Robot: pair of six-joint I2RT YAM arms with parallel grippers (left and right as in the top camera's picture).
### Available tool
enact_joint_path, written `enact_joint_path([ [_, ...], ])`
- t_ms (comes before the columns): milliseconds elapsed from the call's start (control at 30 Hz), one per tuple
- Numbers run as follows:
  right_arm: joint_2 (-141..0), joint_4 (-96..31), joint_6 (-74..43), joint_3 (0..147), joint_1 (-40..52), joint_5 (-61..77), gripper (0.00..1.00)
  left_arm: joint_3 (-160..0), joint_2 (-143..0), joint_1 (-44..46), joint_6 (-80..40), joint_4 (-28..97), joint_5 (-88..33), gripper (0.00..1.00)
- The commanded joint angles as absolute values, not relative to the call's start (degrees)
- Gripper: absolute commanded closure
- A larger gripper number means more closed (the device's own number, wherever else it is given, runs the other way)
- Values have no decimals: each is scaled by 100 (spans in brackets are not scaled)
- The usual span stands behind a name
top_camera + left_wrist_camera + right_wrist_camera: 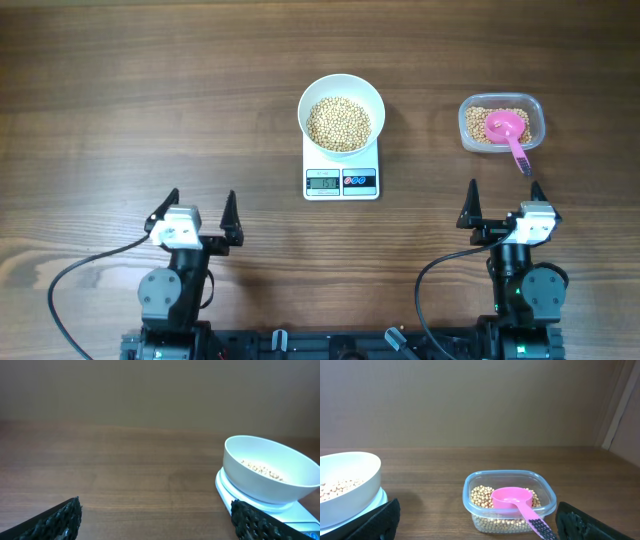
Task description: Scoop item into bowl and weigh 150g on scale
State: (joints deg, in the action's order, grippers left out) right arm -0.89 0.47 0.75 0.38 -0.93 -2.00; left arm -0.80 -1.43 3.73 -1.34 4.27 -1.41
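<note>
Overhead first: one white bowl (304, 105) sits on one small scale (341, 183), right in the middle of the worktop (150, 80). The bowl has a decent heap of beans (338, 124) in it. The scale's display is lit but I can't read the digits.

Off to the right, well apart from the scale, there's one clear container (465, 122) with a second lot of beans covering its bottom. One pink scoop (506, 127) lies in it, cup on the beans and handle poking out over the near rim.

Two arms at the near edge, one on each side. The left tool (202, 196) is spread wide with nothing in it, parked left of the scale. The right tool (503, 190) is just as wide and also empty, sitting just short of the scoop handle's tip and not touching it.

Left wrist view: two dark fingertips in the bottom corners with bare wood between them. The bowl on the scale is off to the right, with a bit of bean showing over the rim.

Right wrist view: again two fingertips in the corners, far apart. The container with the scoop sits between them and a little ahead. The bowl and the scale edge are at far left.
</note>
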Motion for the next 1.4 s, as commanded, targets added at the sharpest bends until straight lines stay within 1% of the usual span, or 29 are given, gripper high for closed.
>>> enact_joint_path([
  [0, -21, 69, 145, 30, -60, -298, 0, -32, -14, 329, -21, 432, -148, 0],
  [367, -21, 69, 145, 30, -60, -298, 0, -32, -14, 336, -43, 270, -172, 0],
  [500, -21, 69, 145, 30, -60, -298, 0, -32, -14, 336, -69, 434, -340, 0],
  [700, -21, 69, 148, 30, -60, -298, 0, -32, -16, 333, -82, 438, -204, 0],
  [900, -21, 69, 148, 30, -60, -301, 0, -32, -14, 32, -84, 445, -169, 0],
  [1367, -21, 69, 143, 30, -60, -298, 0, -32, -16, 14, 130, 445, -189, 0],
])
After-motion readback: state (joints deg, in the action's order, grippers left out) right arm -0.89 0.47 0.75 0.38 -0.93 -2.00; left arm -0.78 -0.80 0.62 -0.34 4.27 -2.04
